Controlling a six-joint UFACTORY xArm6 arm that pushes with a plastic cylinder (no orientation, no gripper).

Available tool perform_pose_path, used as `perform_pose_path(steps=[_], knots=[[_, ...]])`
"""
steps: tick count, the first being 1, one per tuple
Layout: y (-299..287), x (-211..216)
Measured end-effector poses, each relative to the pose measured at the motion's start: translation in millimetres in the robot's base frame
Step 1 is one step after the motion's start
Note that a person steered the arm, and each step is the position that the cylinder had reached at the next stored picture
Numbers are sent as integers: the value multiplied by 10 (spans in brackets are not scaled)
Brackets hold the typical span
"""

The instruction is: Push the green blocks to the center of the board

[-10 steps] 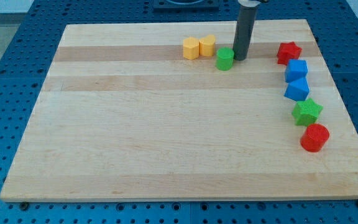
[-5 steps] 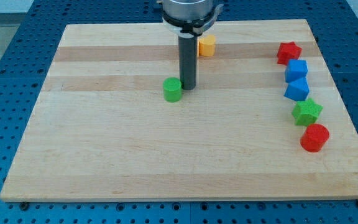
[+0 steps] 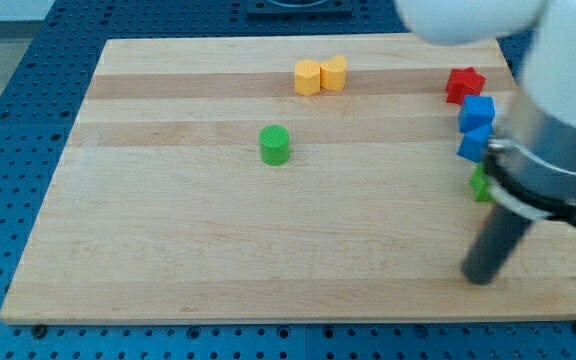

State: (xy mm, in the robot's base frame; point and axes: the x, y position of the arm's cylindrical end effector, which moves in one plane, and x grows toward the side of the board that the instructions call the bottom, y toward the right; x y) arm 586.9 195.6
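Near the board's bottom-right corner my tip (image 3: pixel 479 279) stands, no claw, w/ the arm hiding most of a green block (image 3: pixel 480 184). Green cylinder (image 3: pixel 275 145) sits left of center, well apart.

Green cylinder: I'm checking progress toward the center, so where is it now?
The green cylinder stands alone just left of and above the board's middle, below the yellow blocks; my tip is far off at lower right.
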Motion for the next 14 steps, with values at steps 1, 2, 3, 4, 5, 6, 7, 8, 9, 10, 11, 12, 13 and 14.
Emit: perform_pose_path(steps=[1,2,3,4,5,6,7,8,9,10,11,12,13,14], knots=[[553,-37],[863,-190],[1006,-393],[987,-630],[790,-870],[474,-1012],[134,-1085],[-176,-1172],[-313,-1339],[-445,-1545],[-757,-1532],[-1096,-1499],[-1385,-1499],[-1635,-1499]])
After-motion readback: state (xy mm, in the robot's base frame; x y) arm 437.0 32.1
